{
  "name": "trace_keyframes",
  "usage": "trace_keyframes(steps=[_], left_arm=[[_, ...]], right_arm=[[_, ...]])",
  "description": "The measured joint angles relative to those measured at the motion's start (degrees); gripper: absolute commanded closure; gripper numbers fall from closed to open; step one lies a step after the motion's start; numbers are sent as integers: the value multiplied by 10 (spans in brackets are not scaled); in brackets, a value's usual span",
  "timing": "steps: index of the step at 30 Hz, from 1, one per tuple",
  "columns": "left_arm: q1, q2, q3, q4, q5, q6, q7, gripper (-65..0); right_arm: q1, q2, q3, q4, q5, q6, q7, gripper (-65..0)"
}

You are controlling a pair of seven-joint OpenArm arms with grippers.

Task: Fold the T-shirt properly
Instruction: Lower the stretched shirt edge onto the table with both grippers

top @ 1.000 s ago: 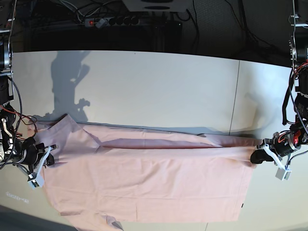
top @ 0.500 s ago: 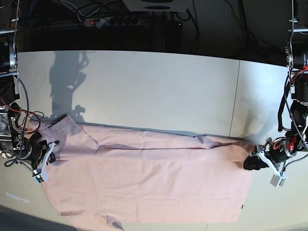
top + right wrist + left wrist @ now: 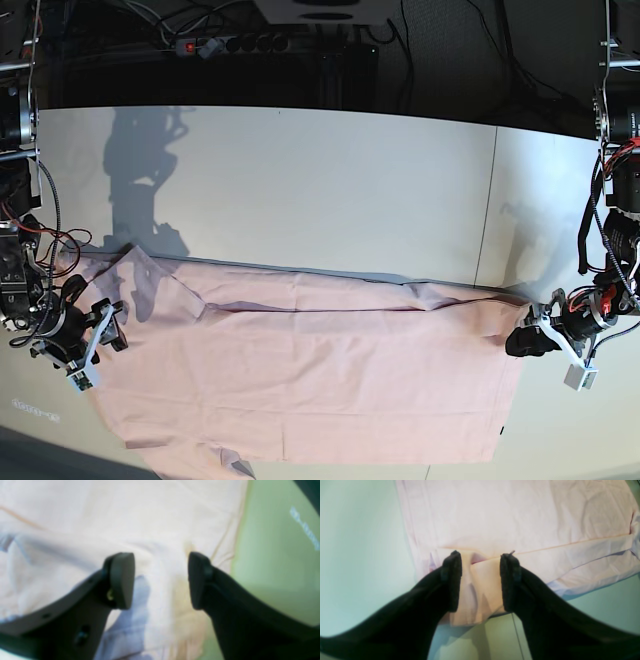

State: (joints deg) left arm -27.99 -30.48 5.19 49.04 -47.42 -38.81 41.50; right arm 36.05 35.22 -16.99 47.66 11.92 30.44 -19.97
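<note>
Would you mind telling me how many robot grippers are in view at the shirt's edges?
2: the left gripper at the pale pink cotton T-shirt's right-hand edge in the base view, the right gripper at its left-hand edge, both open.

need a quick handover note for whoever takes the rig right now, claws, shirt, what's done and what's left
Left claw: open, low over the shirt's end edge, a bunched bit of cloth between the fingers but not clamped.
Right claw: open, over the opposite, sleeve end of the T-shirt, gripping nothing.
Shirt: lies spread lengthwise on the table, plain side up, its far long edge turned over in a narrow fold that runs the length.
Done: first lengthwise fold laid down and let go.
Left: the near long side and the crosswise folds, going by the wide flat shape.
</note>
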Motion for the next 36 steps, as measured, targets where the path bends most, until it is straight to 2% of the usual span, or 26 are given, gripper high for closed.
trace_keyframes(steps=[2,5,6,7,9,10,17,20,23,26,31,33,36], left_arm=[[0,0,0,0,-5,0,0,-288],[0,0,0,0,-40,0,3,-283],[0,0,0,0,-59,0,7,-272],[0,0,0,0,-75,0,9,-227],[0,0,0,0,-81,0,9,-70],[0,0,0,0,-81,0,9,0],[-2,20,0,0,-13,0,23,0],[-1,44,0,0,54,0,22,0],[-1,66,0,0,106,25,13,0],[-2,68,0,0,149,31,-1,0],[17,65,0,0,187,37,-5,0],[31,65,-1,0,189,49,-21,0],[31,65,-1,2,191,52,-8,0]], right_arm=[[0,0,0,0,1,0,0,-343],[0,0,5,0,38,0,-9,-340],[0,0,7,0,55,0,-11,-316],[0,0,11,0,69,0,-10,-244],[0,0,18,0,87,0,-19,0],[0,0,21,0,92,0,-29,0],[-2,-7,22,-3,64,0,-42,0],[-1,-25,23,-32,63,0,-35,0],[-2,-40,23,-75,59,0,-31,0],[-2,-50,24,-118,59,-1,-17,0],[-18,-57,28,-143,65,-2,7,0],[-34,-56,30,-141,76,-4,24,0],[-49,-56,30,-137,77,-4,26,0]])
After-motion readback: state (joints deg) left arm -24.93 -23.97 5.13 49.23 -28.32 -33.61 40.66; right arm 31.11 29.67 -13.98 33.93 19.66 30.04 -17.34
